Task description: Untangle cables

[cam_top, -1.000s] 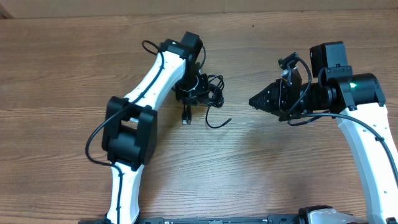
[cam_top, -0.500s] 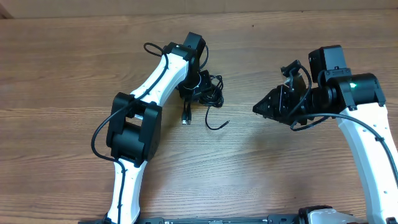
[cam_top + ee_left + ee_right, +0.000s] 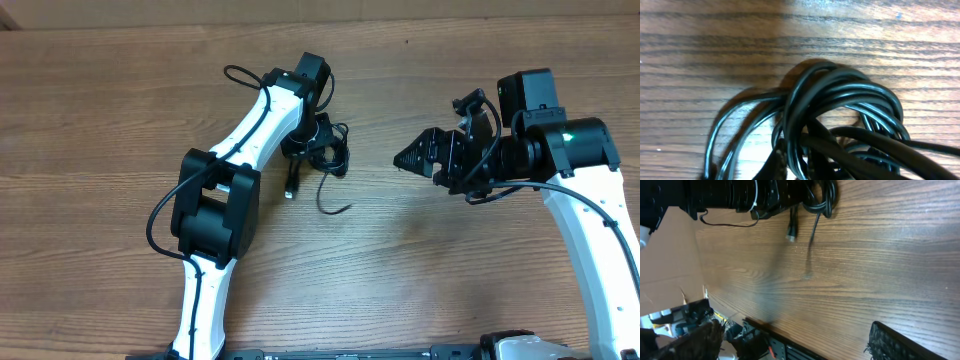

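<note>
Wood tabletop (image 3: 420, 290): brown grain under both arms.
Plug (image 3: 291, 188): we see its tail run from the knot toward the arm bases, long axis near to far; a second tail curls beside it.
Cables (image 3: 338, 155): black tight loops, left of centre, directly at the left gripper.
Left gripper (image 3: 311, 137): clamped onto the bunch.
Right gripper (image 3: 415, 157): jaws spread wide, well apart to the cables' right, tips aimed at them.

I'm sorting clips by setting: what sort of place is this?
Probably a robotics lab bench: a left arm and right arm at a wooden table, tangled cables laid out for them, cardboard beyond its edge.
</note>
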